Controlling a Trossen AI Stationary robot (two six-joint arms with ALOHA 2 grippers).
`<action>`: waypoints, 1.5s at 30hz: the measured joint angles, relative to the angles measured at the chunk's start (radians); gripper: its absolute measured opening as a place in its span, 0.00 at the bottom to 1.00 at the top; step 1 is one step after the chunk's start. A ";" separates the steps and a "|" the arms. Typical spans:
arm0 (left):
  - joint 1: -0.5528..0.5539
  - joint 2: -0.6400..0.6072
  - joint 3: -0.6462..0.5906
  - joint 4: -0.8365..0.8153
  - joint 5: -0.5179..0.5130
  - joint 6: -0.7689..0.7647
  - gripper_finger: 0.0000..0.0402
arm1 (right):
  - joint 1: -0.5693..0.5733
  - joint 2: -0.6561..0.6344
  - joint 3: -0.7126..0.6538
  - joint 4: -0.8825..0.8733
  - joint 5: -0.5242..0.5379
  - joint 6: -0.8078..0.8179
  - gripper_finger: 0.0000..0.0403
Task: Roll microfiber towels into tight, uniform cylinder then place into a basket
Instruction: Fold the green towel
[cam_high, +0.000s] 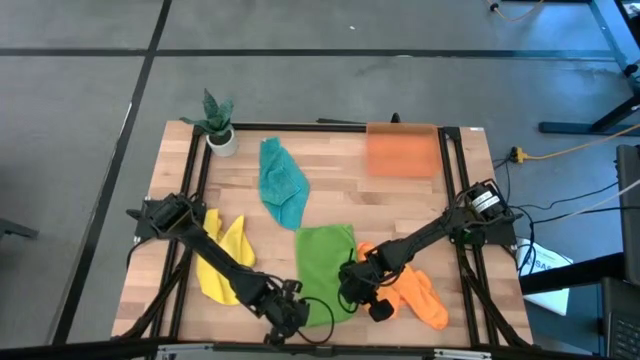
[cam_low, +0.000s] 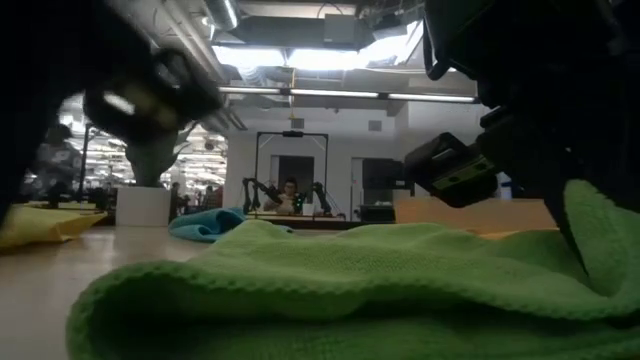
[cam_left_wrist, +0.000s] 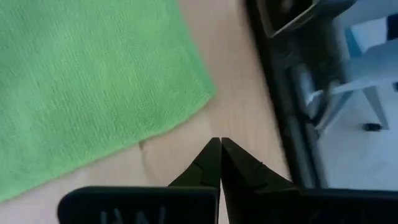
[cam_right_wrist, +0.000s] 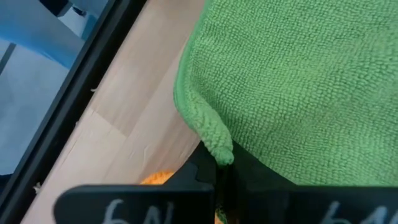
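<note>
While the right gripper (cam_right_wrist: 217, 167) pinches the green towel's (cam_high: 325, 258) near right corner, the left gripper (cam_left_wrist: 220, 163) moves closed and empty over bare wood just beside the near left corner; the towel's length runs toward the basket (cam_high: 402, 150).

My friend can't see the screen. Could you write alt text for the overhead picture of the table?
Two dark robot arms meet at the near edge of a wooden table, the right gripper pinching a corner of a bright green towel, the left gripper shut beside it. Yellow, teal and orange towels lie around; an orange basket and potted plant sit at the far edge.
</note>
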 joint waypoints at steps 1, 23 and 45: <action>-0.005 -0.013 0.000 -0.004 -0.031 0.008 0.00 | 0.000 0.000 0.000 0.001 0.000 0.000 0.01; 0.003 -0.049 0.001 0.020 -0.121 0.115 0.22 | -0.022 -0.002 0.001 0.013 0.003 0.027 0.01; -0.010 0.045 0.001 0.102 -0.148 0.261 0.28 | -0.026 -0.002 0.002 0.044 0.004 0.027 0.01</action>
